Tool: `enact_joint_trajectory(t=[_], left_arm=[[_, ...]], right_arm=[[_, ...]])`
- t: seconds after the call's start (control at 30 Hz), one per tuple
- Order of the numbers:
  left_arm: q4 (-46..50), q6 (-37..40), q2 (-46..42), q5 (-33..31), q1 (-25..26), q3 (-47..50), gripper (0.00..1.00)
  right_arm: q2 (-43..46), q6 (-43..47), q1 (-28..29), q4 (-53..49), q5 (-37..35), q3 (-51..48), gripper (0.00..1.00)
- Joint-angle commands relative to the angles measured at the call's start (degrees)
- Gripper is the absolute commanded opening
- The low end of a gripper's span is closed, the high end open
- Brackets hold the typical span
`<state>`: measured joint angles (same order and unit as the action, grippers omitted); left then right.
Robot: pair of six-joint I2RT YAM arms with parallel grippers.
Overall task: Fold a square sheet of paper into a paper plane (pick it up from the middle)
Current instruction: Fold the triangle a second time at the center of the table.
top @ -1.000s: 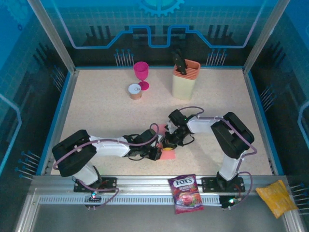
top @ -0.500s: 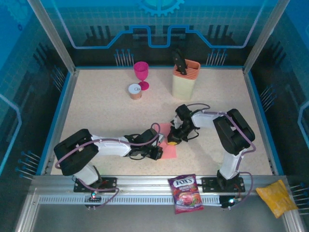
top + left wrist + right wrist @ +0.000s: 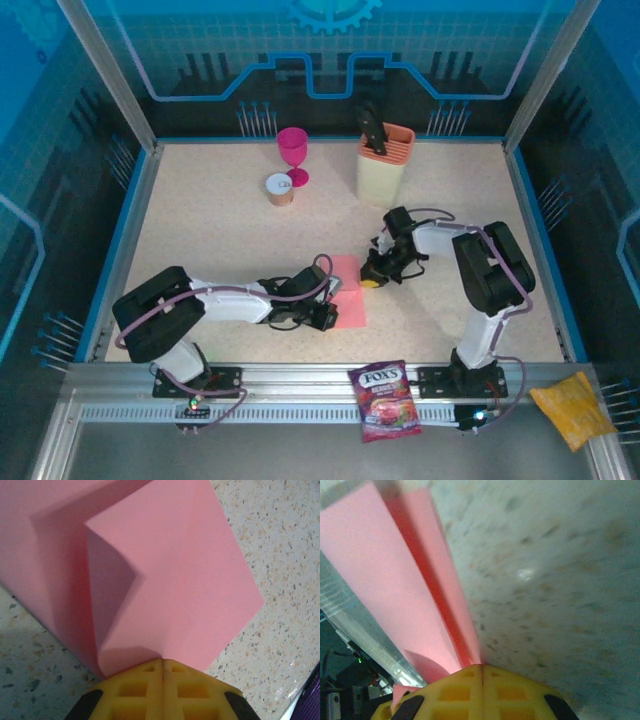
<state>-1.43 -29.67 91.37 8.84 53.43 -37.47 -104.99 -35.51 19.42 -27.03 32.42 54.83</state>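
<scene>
Paper sheet [image 3: 350,288] lies between my grippers. Left gripper [image 3: 163,661] pinches one edge; right gripper [image 3: 481,668], pressed together, touches the other.

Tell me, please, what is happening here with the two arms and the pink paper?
The two robot arms are folding the square sheet of paper on the table. The left gripper is shut on one edge of the sheet, and the right gripper is shut on its other side. Part of the sheet is bent up into a fold. It is not yet a plane.
</scene>
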Motion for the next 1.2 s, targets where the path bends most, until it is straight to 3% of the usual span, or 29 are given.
enact_joint_trajectory(t=[0.0, 0.27, 0.57, 0.87, 1.17], left_arm=[[7.9, 1.1, 3.2, 0.3, 0.5, 1.4, 0.00], [8.3, 1.0, 3.8, 0.3, 0.5, 0.3, 0.00], [8.5, 1.1, 4.6, 0.8, 0.5, -0.2, 0.00], [9.2, 1.1, 3.7, 1.5, 0.7, 0.1, 0.00], [10.9, -2.3, -3.9, 1.6, 2.3, 7.8, 0.00]], right_arm=[[1.8, 0.9, -2.9, -0.9, -2.8, -0.1, 0.00], [8.8, 0.3, 2.7, -1.6, -1.7, -3.5, 0.00], [4.1, -4.2, 12.2, 2.8, -3.2, -2.8, 0.00], [-1.2, -5.8, 10.5, 4.9, -5.6, -5.6, 0.00], [-1.6, -5.9, 9.4, 5.3, -6.1, -7.5, 0.00]])
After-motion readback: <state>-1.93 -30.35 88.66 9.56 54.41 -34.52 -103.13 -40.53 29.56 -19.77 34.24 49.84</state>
